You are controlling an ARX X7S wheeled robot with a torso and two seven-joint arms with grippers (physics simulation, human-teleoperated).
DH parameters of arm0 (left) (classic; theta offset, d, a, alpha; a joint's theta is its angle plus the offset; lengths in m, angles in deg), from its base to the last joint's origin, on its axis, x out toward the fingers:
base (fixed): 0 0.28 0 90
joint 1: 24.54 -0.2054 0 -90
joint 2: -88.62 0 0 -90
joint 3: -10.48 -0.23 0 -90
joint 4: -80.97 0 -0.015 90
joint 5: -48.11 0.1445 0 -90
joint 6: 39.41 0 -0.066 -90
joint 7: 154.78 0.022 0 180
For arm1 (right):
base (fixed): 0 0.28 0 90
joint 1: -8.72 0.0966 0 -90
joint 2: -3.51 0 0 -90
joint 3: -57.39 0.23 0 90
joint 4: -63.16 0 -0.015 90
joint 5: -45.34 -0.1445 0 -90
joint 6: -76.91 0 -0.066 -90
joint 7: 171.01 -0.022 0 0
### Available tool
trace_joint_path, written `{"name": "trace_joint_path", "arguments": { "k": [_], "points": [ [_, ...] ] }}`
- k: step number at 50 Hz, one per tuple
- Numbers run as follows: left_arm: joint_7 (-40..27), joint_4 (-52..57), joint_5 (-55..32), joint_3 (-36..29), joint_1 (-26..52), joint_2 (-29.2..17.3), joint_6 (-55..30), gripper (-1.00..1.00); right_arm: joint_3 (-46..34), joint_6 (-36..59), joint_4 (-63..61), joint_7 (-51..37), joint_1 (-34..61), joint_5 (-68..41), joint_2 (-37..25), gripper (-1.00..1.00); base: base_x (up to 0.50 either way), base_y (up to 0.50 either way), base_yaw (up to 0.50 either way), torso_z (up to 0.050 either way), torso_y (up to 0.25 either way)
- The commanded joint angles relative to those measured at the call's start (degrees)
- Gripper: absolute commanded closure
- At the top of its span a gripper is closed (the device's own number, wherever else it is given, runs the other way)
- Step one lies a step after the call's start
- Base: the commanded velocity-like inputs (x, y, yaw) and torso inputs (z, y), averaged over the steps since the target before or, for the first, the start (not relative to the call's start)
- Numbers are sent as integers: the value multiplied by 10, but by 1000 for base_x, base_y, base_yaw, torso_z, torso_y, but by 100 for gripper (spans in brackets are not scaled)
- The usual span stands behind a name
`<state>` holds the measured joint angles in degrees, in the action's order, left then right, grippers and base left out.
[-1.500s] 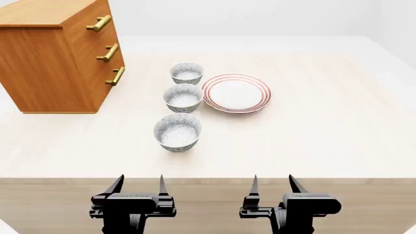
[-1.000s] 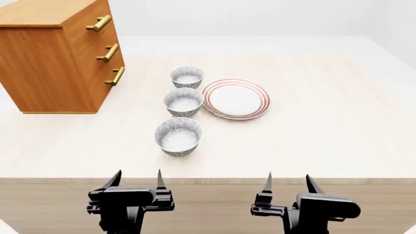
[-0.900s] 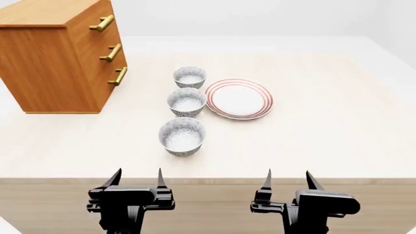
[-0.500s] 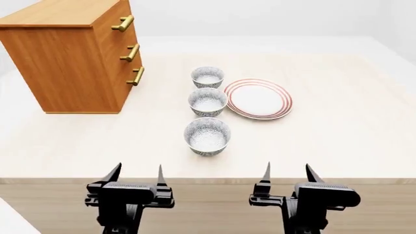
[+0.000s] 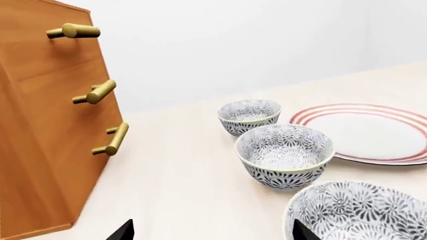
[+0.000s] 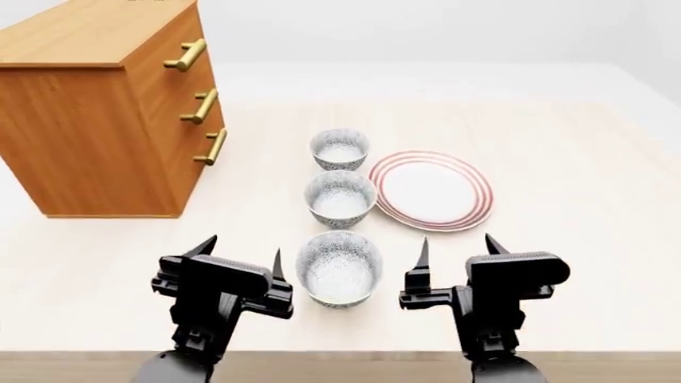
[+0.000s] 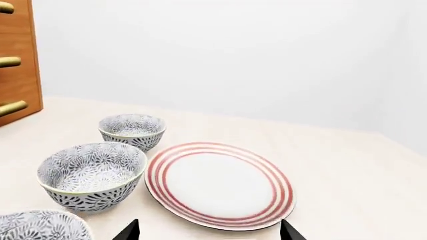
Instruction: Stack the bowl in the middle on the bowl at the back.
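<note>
Three grey-speckled white bowls stand in a row running away from me. The bowl in the middle (image 6: 340,199) (image 5: 284,155) (image 7: 92,175) sits upright and empty. Behind it, the bowl at the back (image 6: 340,149) (image 5: 249,116) (image 7: 133,131) is also empty. A third bowl (image 6: 340,268) (image 5: 360,212) (image 7: 40,227) is nearest me. My left gripper (image 6: 241,255) (image 5: 212,234) hangs open just left of that nearest bowl. My right gripper (image 6: 458,249) (image 7: 209,232) hangs open just right of it. Neither holds anything.
A flat red-ringed plate (image 6: 431,190) (image 7: 220,184) (image 5: 373,132) lies right of the middle bowl, close beside it. A wooden drawer cabinet (image 6: 107,112) (image 5: 40,125) with brass handles stands at the left. The light wooden table (image 6: 575,175) stretches out to the right.
Both arms have come forward over the table, from short of its front edge to either side of the nearest bowl. The head view has shifted; the bowls show lower and closer.
</note>
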<state>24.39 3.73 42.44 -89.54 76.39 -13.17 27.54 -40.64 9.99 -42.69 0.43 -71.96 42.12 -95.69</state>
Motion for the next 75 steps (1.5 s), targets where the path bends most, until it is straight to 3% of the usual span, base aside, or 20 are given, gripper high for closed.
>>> {"name": "trace_joint_path", "arguments": {
  "k": [1,26,35,41,43,46,47,53,65,75],
  "points": [
    [4,11,0,-6,26,-12,-29,-100,-9,22,-1,4,24,-1,-12,-100,414,0,0,0,0],
    [0,29,-3,-10,45,-26,-46,-100,6,49,-55,1,5,-13,-40,-100,413,0,0,0,0],
    [-3,34,-5,-12,38,-28,-45,-100,14,93,-55,-3,17,-29,-35,-100,20,0,0,0,2],
    [-4,40,-7,-13,33,-31,-47,-100,2,223,-97,15,53,-57,-39,-100,0,0,0,0,0],
    [-4,42,-16,-1,30,-33,-46,-100,3,395,-143,14,196,-113,3,-100,0,0,0,0,0],
    [-5,43,-20,6,29,-35,-46,-100,11,653,-138,13,270,-134,34,-100,0,0,0,0,0],
    [-6,44,-21,7,28,-35,-46,-100,11,666,-133,10,279,-138,38,-100,0,0,0,0,0],
    [-8,48,-23,9,28,-37,-47,-100,12,668,-110,-67,298,-243,24,-100,0,0,0,0,0],
    [-12,50,-27,10,26,-39,-47,-100,14,668,-94,-127,313,-325,26,-100,0,0,0,0,0],
    [-14,52,-28,6,26,-41,-47,-100,62,667,-35,-327,347,-560,18,-100,0,0,0,0,0]
  ]
}}
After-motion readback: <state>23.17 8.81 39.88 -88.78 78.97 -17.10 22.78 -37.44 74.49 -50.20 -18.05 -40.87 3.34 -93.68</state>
